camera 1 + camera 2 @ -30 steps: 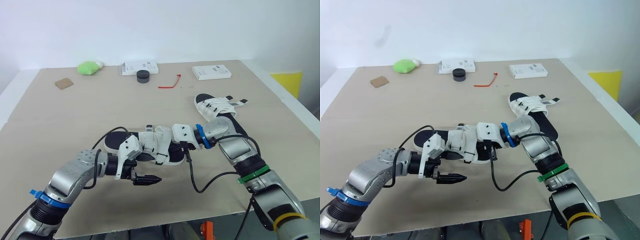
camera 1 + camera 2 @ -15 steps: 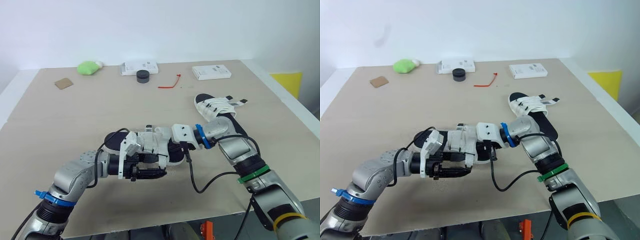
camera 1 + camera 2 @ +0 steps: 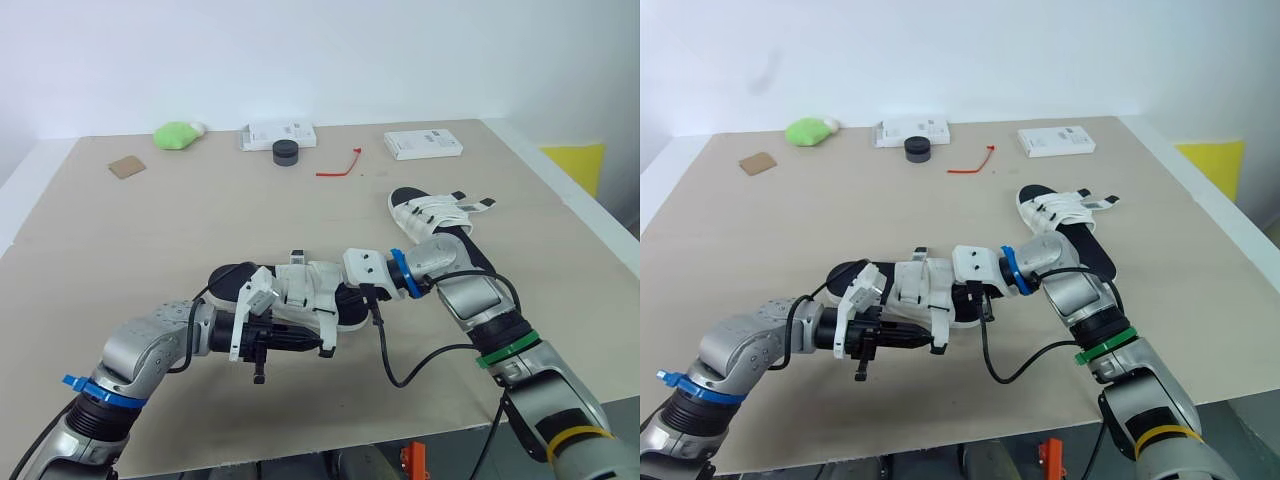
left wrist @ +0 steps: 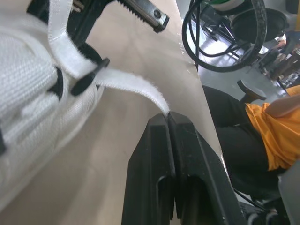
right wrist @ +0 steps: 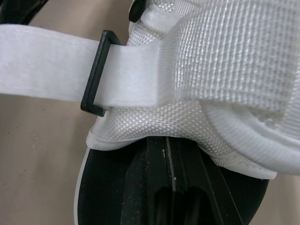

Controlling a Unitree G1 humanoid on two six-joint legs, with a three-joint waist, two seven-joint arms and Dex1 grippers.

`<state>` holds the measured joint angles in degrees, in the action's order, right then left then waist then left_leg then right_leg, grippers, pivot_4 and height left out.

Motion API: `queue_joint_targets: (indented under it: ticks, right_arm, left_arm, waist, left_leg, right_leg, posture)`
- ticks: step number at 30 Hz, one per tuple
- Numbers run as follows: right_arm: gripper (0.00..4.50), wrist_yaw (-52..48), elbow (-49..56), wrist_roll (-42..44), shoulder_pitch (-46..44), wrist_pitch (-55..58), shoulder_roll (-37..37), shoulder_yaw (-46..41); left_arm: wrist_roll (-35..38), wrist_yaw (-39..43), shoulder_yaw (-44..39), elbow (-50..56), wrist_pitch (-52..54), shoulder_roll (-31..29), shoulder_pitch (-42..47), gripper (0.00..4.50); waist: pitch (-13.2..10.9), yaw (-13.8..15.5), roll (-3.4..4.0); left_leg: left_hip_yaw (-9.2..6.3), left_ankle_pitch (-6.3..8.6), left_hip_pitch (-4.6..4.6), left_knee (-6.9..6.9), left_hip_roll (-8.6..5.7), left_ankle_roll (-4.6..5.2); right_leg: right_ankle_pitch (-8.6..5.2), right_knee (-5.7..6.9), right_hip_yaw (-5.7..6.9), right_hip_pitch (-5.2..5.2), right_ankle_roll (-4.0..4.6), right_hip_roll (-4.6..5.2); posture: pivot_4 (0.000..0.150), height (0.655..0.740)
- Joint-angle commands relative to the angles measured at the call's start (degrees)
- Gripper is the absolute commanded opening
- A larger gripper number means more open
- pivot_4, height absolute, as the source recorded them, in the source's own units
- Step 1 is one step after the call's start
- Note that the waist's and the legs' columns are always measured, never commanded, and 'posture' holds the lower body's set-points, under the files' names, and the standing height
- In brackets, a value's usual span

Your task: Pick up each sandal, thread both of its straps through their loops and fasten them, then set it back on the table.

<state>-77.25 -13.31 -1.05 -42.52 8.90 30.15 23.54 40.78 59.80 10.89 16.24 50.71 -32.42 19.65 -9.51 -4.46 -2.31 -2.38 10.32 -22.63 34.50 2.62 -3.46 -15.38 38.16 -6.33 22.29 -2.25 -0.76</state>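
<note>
**Near sandal [image 3: 300, 285] at mid-table, strap [image 3: 325, 330] end pinched in your left gripper [image 3: 320, 346]**

Head cameras: you have the near sandal just toward 6 o'clock of the middle of the table [image 3: 120, 240], with its black sole under a white upper. You cannot tell whether it rests on the surface or is held just off it. Your left gripper sits at the sandal's 6 o'clock edge, shut on the free end of a white strap that runs down off the upper. Your right gripper [image 3: 340, 298] reaches in from 3 o'clock and is tucked against that end of the sandal. The far sandal [image 3: 432, 218] lies at 2 o'clock from the near one, apart from both grippers, with its strap ends sticking out toward 3 o'clock. Along the 12 o'clock edge sit a green lump [image 3: 178, 134], a white box [image 3: 280, 133], a black puck [image 3: 287, 152], a red tie [image 3: 340, 166] and a second white box [image 3: 423, 144]. A brown card [image 3: 127, 167] lies at 10 o'clock.

Left wrist camera: your fingers [image 4: 150, 154] are pressed together with the strap's tip caught between them. The strap runs back through a black loop [image 4: 89, 75] on the upper. Beyond the table edge is a person [image 4: 276, 126] in an orange top.

Right wrist camera: your fingers [image 5: 150, 164] lie together over the black sole, their tips hidden under the hem of the white upper. You cannot tell whether they pinch the fabric. Just beside them, a white strap passes through a black rectangular loop [image 5: 96, 75].
</note>
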Motion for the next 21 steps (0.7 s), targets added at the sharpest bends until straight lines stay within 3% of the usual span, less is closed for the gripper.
queue_joint_targets:
  ticks: [1, 14, 21]
  right_arm:
    - [0.00, -0.3, -3.0, -3.0, 2.1, 1.4, 0.3, 3.4]
    - [0.00, -0.1, -3.7, -3.2, 2.1, 0.9, 0.4, 3.3]
    - [0.00, -0.1, -4.4, -3.2, 1.5, 0.6, 0.0, 3.4]
  left_arm:
    - [3.4, -1.1, -2.5, 1.4, 3.4, 0.0, 2.0, 0.05]
    - [26.3, -11.9, -17.8, -4.7, 29.0, 1.2, 14.8, 0.05]
    - [36.8, -27.8, -26.2, -20.8, 35.5, 9.1, 26.4, 0.05]
  waist:
    - [0.0, 0.0, 0.00]
    - [0.0, -0.1, -0.04]
    - [-0.1, -0.2, -0.07]
  left_leg:
    - [0.00, 0.00, 0.00, 0.00, 0.00, 0.00]
    - [-0.10, 0.00, 0.00, 0.00, 0.02, 0.00]
    - [-0.18, -0.01, -0.03, 0.04, -0.01, -0.01]
  right_leg:
    - [0.00, 0.00, 0.00, 0.00, 0.00, 0.00]
    - [0.11, 0.01, 0.07, -0.01, -0.19, -0.06]
    - [0.21, 0.00, 0.13, -0.01, -0.36, -0.06]
  posture:
    - [0.150, 0.7400]
    - [0.150, 0.7400]
    - [0.150, 0.7400]
